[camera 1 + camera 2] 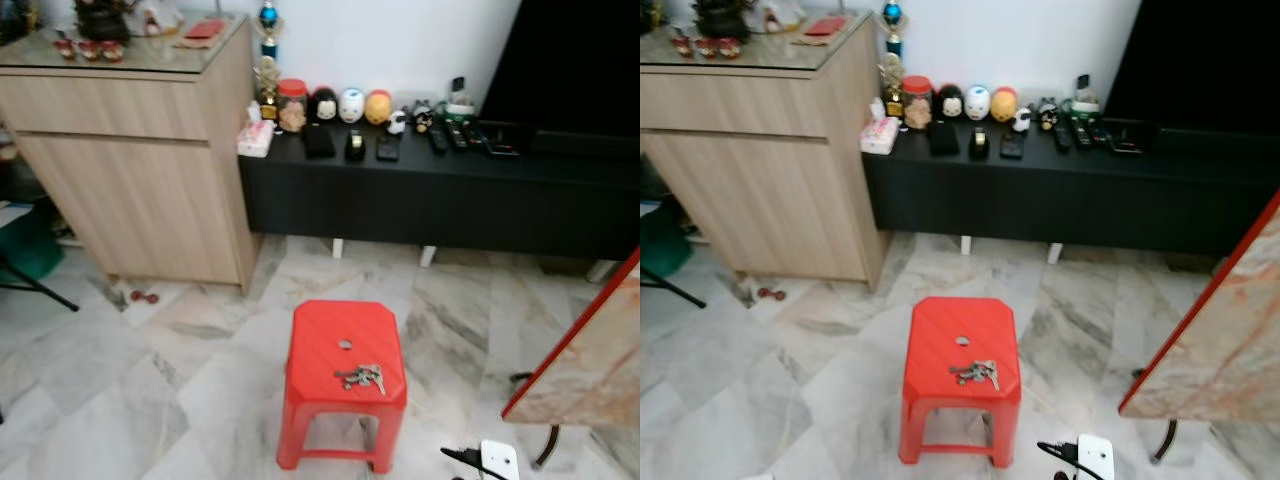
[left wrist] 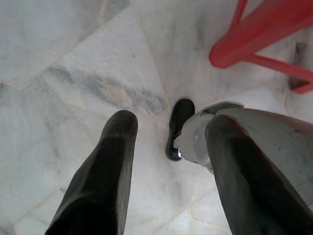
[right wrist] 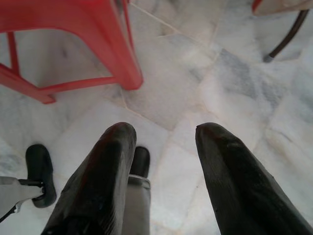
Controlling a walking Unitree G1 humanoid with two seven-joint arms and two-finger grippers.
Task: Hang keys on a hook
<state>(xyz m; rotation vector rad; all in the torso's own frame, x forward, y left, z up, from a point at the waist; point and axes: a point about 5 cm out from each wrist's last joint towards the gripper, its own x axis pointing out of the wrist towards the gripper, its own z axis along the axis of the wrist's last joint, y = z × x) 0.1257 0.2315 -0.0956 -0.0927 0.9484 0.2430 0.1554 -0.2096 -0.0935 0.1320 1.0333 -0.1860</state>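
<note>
- A pale marble-tiled floor (image 1: 180, 390) spreads before a white wall, with a light wooden cabinet (image 1: 140, 170) on the left and a long black low console (image 1: 430, 195) beside it.
- The console top carries a row of small round figurines (image 1: 350, 105), a red-lidded jar (image 1: 292, 104), a tissue pack (image 1: 255, 139) and several remote controls (image 1: 455, 133).
- A red plastic stool (image 1: 345, 375) stands on the floor in the foreground; the keys (image 1: 362, 378) lie loose on its seat, just below the seat's small centre hole.
- At the right edge leans a red-edged marble-patterned board (image 1: 585, 370); a white power adapter (image 1: 497, 458) with a black cord lies on the floor near it.
- The head views give the room and the keys; the wrist views instead look down at the tiles and the stool's legs.
- Left gripper (image 2: 168, 134): its fingers are spread apart, holding nothing, above the floor beside the robot's black foot (image 2: 178, 127).
- Right gripper (image 3: 164, 137): its fingers likewise stand apart and empty, near a stool leg.
</note>
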